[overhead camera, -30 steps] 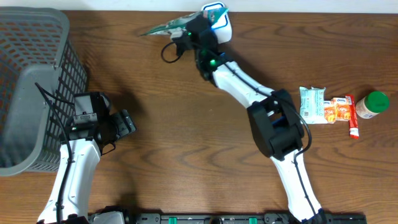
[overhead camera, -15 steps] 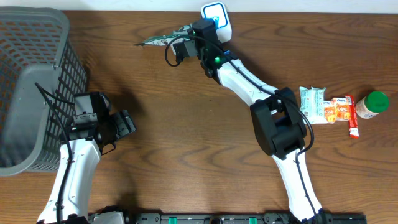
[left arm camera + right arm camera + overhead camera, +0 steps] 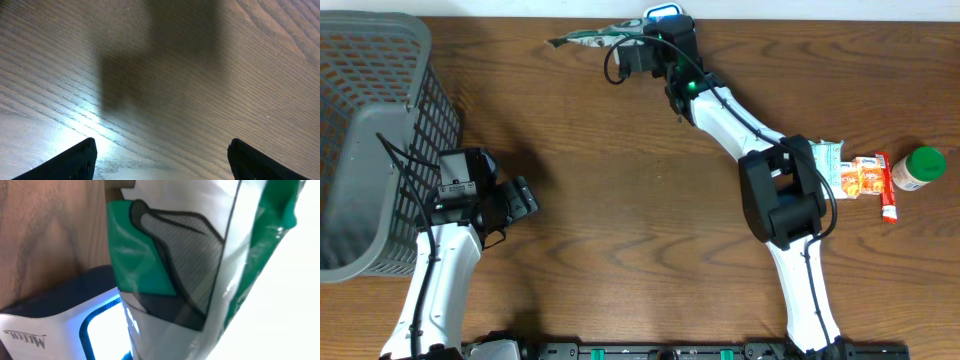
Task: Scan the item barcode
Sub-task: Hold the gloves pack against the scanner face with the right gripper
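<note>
grips green-and-white plastic packet (image 3: 588,38) in right end effector (image 3: 632,48), pinched shut on it; packet juts left beyond fingertips, just beside blue-lit barcode scanner (image 3: 60,325) at worktop (image 3: 620,200) far edge. holds left end effector (image 3: 160,155) spread above worktop.

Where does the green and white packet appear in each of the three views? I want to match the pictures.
Overhead: the green and white packet is at the top edge, left of centre, held by the right claw.
Left wrist: it is not in this view; only the wooden table shows.
Right wrist: it fills the middle and right.
Shared landmark: the white scanner, next to the packet overhead, lower left in the right wrist view.
</note>
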Robot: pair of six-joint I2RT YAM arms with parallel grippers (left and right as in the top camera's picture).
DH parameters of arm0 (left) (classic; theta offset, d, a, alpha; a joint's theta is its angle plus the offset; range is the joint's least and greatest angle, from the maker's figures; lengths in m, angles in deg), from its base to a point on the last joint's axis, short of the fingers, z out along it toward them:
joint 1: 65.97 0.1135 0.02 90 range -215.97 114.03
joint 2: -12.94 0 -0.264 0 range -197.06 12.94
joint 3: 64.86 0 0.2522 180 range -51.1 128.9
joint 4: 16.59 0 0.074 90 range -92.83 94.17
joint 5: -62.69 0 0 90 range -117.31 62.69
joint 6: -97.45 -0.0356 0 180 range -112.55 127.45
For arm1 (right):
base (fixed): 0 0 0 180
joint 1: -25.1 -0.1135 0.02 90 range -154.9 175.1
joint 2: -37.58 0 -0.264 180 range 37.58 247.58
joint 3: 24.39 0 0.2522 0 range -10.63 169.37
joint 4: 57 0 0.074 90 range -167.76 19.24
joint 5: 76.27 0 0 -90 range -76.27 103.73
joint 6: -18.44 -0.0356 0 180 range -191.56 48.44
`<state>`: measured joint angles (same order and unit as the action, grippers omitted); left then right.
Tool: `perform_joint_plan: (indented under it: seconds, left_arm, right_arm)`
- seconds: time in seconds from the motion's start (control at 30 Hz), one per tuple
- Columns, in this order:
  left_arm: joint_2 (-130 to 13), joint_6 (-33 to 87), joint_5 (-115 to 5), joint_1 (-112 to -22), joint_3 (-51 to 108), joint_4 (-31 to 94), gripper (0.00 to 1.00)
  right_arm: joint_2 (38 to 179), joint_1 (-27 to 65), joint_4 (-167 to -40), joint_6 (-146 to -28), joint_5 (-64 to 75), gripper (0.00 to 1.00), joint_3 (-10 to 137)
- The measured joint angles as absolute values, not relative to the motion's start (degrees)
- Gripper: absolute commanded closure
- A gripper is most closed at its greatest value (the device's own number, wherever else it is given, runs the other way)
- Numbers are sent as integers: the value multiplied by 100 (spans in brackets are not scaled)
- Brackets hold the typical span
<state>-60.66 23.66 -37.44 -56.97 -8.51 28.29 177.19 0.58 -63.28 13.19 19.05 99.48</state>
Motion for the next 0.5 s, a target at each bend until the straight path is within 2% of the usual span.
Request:
perform_joint_plan:
  seconds: [0.5]
  left_arm:
    - [-6066,2366,-3744,-5697,-851,2829,15]
  right_arm:
    - [17769,65,-7012,801,1710,99,9948]
